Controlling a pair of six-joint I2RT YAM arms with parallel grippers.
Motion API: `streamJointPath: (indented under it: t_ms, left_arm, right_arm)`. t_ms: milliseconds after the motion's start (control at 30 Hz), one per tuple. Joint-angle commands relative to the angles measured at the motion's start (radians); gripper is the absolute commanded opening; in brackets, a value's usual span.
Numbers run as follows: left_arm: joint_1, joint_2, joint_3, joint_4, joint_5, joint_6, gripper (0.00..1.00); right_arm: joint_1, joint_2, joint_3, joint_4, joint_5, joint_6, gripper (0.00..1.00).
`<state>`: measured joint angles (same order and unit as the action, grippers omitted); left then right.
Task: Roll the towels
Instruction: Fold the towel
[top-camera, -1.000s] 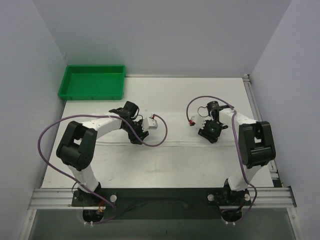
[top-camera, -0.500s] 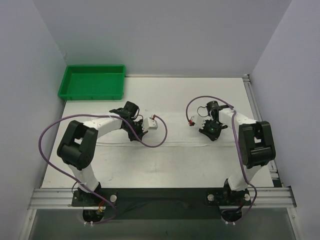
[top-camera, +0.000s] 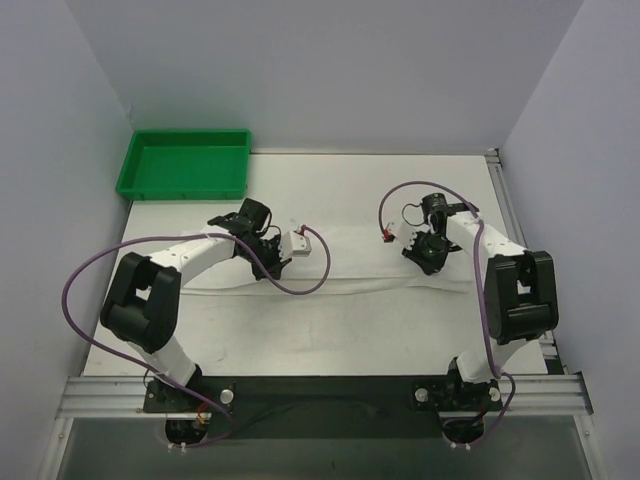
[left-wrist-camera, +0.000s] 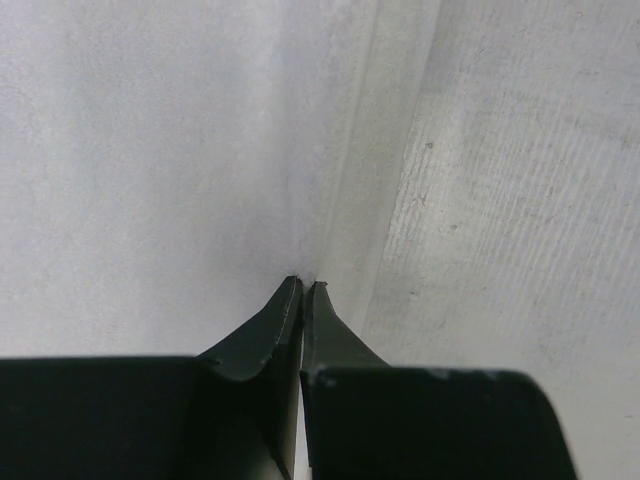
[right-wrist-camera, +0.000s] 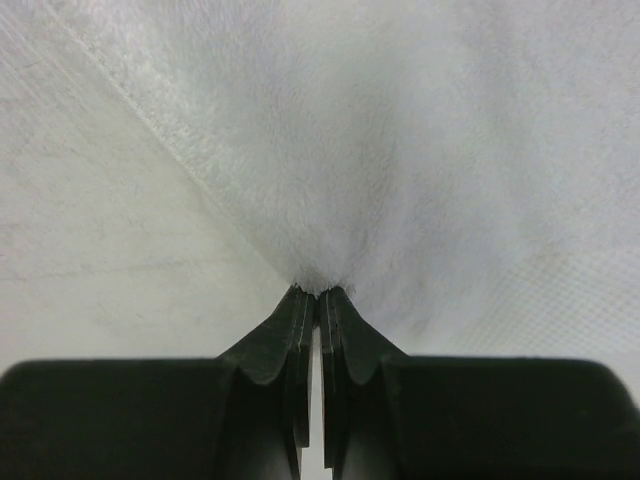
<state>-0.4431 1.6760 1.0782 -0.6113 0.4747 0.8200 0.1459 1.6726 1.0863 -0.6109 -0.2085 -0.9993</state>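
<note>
Two robot arms gripped a white towel spread across the middle of the table, with the green tray well apart at the far left corner. The left gripper was closed tight on a ridge of cloth. The right gripper was likewise shut, with terry puckering into its tips. To start the roll cleanly, both pinches would probably need to rise and turn over together at the same height, with the cloth between them kept taut so the first turn lay straight. The towel looked plain, soft and unmarked, lying nearly flat and almost as wide as the table. It showed a long crease along its near side and no roll yet formed.
</note>
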Motion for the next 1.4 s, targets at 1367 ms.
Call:
streamJointPath:
  t_ms: [1367]
  left_arm:
    - [0.024, 0.013, 0.045, -0.094, 0.008, 0.004, 0.0]
  right_arm:
    - [-0.023, 0.065, 0.035, -0.109, 0.026, -0.005, 0.0]
